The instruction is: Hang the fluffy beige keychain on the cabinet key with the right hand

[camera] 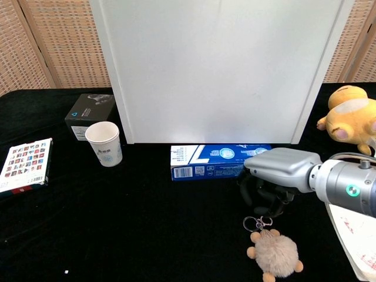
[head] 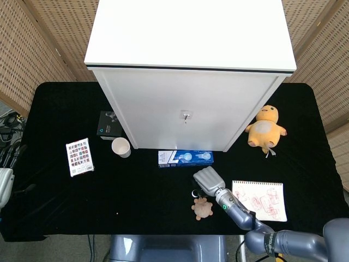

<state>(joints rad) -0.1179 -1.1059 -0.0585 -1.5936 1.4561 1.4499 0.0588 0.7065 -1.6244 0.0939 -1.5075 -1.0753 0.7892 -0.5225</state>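
The fluffy beige keychain (head: 202, 208) (camera: 275, 257) lies on the black table near the front edge, its metal rings (camera: 257, 222) pointing toward the cabinet. My right hand (head: 208, 180) (camera: 276, 176) hovers palm down just above and behind the rings, with its dark fingers (camera: 264, 198) hanging toward them and holding nothing. The small key (head: 186, 115) sticks out of the white cabinet's (head: 188, 65) front door. My left hand (head: 4, 172) hovers at the table's far left edge, fingers apart and empty.
A blue box (head: 185, 158) (camera: 222, 161) lies in front of the cabinet, just behind my right hand. Further left are a paper cup (camera: 104, 143), a black box (camera: 89, 114) and a card booklet (camera: 23, 164). To the right are a yellow plush (head: 265, 128) and a sketch notebook (head: 259, 200).
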